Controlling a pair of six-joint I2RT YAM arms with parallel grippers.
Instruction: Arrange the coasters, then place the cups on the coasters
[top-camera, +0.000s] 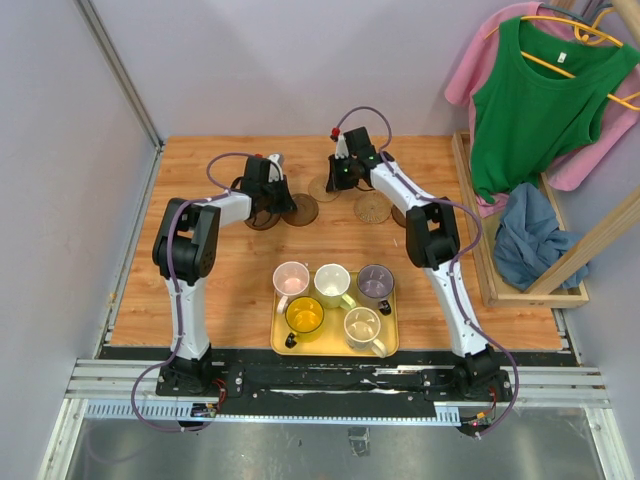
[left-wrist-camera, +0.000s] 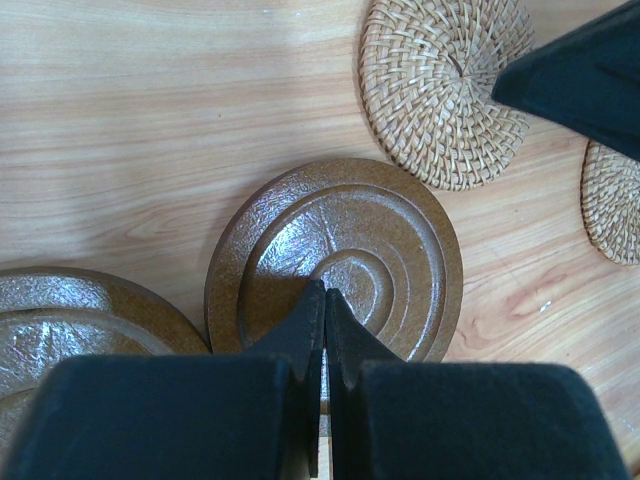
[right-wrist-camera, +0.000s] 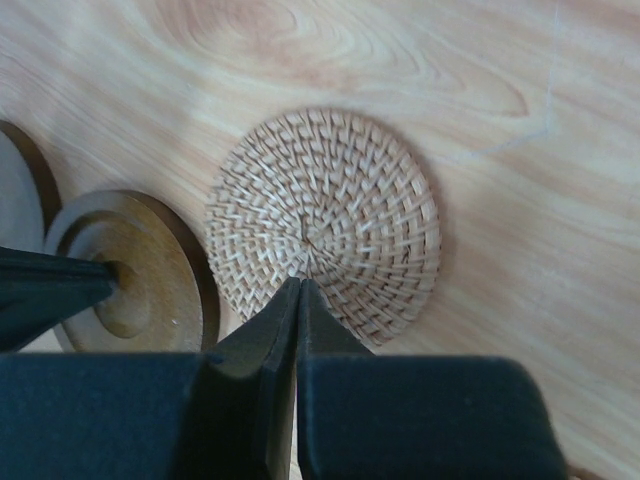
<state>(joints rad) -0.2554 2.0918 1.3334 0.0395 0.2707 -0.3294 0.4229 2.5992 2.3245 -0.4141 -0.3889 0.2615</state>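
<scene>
Several coasters lie in a row at the far side of the table. In the left wrist view my left gripper (left-wrist-camera: 324, 292) is shut, its tips resting on a dark brown coaster (left-wrist-camera: 390, 230), with a second dark one (left-wrist-camera: 60, 320) at the left. In the right wrist view my right gripper (right-wrist-camera: 300, 282) is shut too, its tips on a woven tan coaster (right-wrist-camera: 325, 200). From above, both grippers (top-camera: 290, 203) (top-camera: 335, 185) hold nothing. A second tan coaster (top-camera: 373, 208) lies to the right. Pink (top-camera: 291, 277), cream (top-camera: 332, 283), grey-purple (top-camera: 376, 281), yellow (top-camera: 304, 314) and pale (top-camera: 363, 325) cups stand near the front.
All the cups stand on a yellow tray (top-camera: 278, 340) at the near middle of the table. A wooden rack (top-camera: 480, 240) with a green top (top-camera: 540, 95), pink garments and a blue cloth (top-camera: 530, 235) borders the right edge. Walls close in the left and back.
</scene>
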